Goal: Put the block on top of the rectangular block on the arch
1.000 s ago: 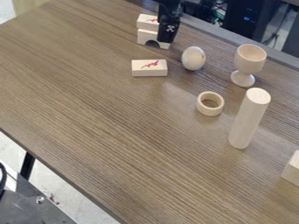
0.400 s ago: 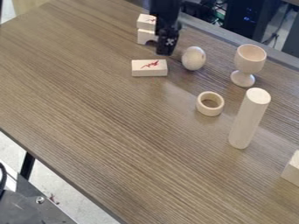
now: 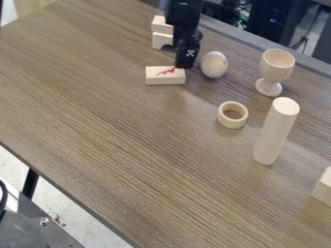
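My gripper (image 3: 185,64) hangs at the top of the camera view, its tip at the back right corner of a loose block. That block (image 3: 165,77) is pale wood with a red mark and lies flat on the table. Behind it stands the arch (image 3: 161,40), partly hidden by the arm. A rectangular block (image 3: 161,24) rests on top of the arch, its right part behind the arm. The gripper is open; whether it touches the loose block, I cannot tell.
A wooden ball (image 3: 214,65) stands just right of the gripper, with a goblet (image 3: 276,70) beyond it. Further forward are a ring (image 3: 233,115), a tall cylinder (image 3: 276,131) and another block (image 3: 323,188) at the right edge. The table (image 3: 116,140) extends to the left.
The gripper has come forward from beside the arch, down the view to the loose block's back right corner. The blocks, arch and other objects have stayed put.
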`<state>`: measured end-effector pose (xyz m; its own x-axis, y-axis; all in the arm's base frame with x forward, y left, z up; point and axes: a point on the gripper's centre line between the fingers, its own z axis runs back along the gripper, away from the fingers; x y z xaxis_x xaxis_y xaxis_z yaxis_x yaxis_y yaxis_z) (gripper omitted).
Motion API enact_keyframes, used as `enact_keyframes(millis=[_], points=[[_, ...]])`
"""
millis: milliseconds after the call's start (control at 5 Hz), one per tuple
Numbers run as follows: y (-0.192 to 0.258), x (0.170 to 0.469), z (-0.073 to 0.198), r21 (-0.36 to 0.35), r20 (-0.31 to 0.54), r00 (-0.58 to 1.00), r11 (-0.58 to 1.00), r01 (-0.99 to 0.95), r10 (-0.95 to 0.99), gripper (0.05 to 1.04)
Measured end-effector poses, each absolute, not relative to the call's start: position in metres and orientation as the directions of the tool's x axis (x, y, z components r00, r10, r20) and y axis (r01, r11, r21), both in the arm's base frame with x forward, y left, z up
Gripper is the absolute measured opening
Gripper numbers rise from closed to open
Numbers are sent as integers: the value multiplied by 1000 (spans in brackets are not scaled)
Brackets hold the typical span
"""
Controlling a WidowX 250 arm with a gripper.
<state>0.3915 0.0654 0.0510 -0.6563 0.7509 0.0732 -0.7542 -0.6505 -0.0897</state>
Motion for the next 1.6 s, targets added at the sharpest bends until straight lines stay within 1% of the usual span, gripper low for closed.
enact_keyframes(millis=[200, 600, 800, 1000, 1200, 1400, 1600], points=[[66, 384, 43, -67, 79, -660, -656, -752, 747, 999], [66, 375, 31, -45, 94, -644, -643, -764, 759, 999], [70, 369, 28, -36, 105, -640, -640, -767, 761, 952], [75, 362, 24, -27, 107, -629, -630, -776, 770, 668], [77, 366, 27, -34, 100, -591, -591, -806, 800, 557], [78, 385, 46, -77, 79, -525, -520, -850, 847, 556], [78, 412, 83, -148, 65, -464, -451, -880, 884, 556]])
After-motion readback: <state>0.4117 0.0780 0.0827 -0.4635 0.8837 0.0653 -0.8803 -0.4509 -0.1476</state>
